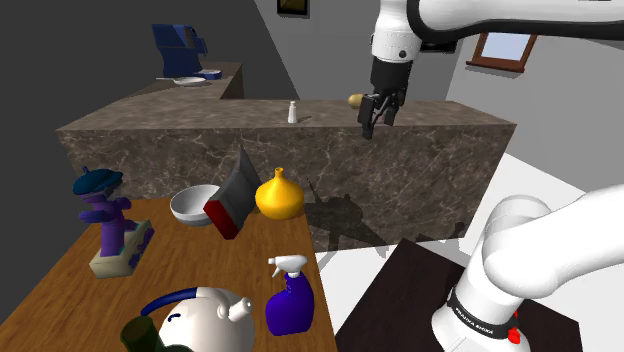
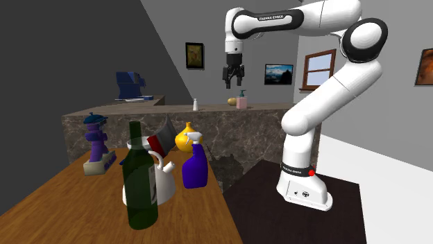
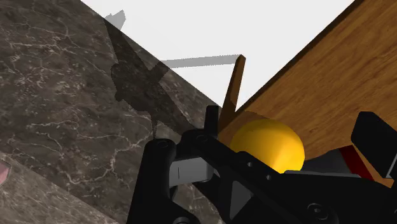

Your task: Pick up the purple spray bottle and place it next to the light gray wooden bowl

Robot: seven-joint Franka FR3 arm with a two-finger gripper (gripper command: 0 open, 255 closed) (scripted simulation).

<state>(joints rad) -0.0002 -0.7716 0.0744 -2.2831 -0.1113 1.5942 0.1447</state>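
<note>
Shoulder view is showing the claw (image 1: 375, 126) hanging high in the air above the marble worktop (image 1: 430, 165). Its 2 fingers are standing a little apart and gripping nothing. That height is probably keeping it clear of the clutter, and the gap between the fingers is leaving it ready for a first grasp, so the pick is not yet begun.

The purple spray bottle (image 1: 290, 303) is standing upright well below the claw on the wooden worktop (image 1: 80, 300). It is close to that worktop's edge and just beside a white teapot (image 1: 200, 312). Because it is upright, a grip from above on its narrow neck is looking simpler than one on its wide body, though the teapot is crowding 1 side.

The light grey bowl (image 1: 190, 207) is also sitting far below the claw. A grey slab with a red edge (image 1: 232, 197) is leaning right beside it, and a yellow vase (image 1: 279, 195) is standing just past that. In the wrist view the vase is lying beyond the fingers, untouched. Since those 2 things are filling 1 flank of the bowl, the bare wood on the bowl's bottle-facing side is seeming the safer landing spot.
</note>
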